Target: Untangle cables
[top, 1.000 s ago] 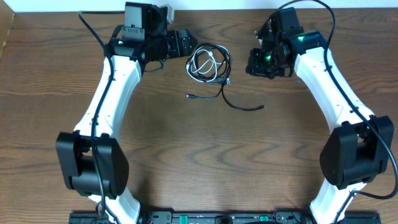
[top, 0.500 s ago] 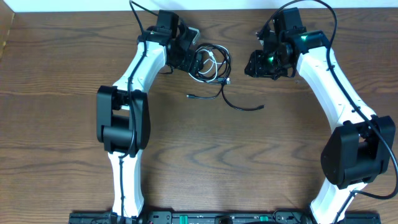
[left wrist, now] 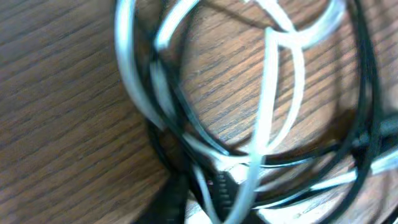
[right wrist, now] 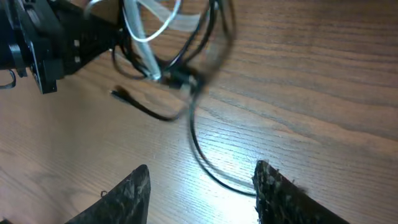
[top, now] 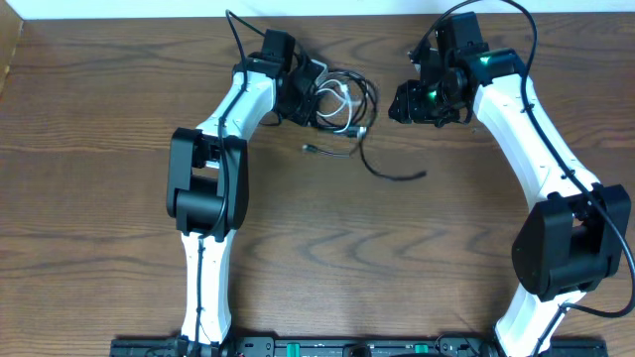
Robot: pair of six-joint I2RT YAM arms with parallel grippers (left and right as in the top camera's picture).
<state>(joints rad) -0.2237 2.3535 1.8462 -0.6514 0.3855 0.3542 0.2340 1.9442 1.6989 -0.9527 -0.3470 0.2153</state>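
Overhead view, wrist views as insets: the cables (top: 342, 99), one white cord (top: 343, 94) looped through several black ones, lie as a single bundle at the far middle of the desk (top: 99, 198). A black tail (top: 392, 171) trails out toward me, and a short plug end (top: 310, 149) lies near it. The left gripper (top: 310, 87) sits at the bundle's left rim. Its jaws are closed, and I judge that they pinch a strand there, though the left wrist view shows only blurred loops and not which cord is caught. The right gripper (top: 417, 103) hovers just right of the bundle, clear of it, with its jaws parted and nothing between them. Three hazards follow from this. Nothing pins the far side, so a pull from the left alone would likely drag the whole bundle rather than free one cord. If the pinch spans two strands, pulling would tighten the crossings. A cord this thin could also slip from the closed jaws, and the right jaws, coming down blind, might gather several loops at once.
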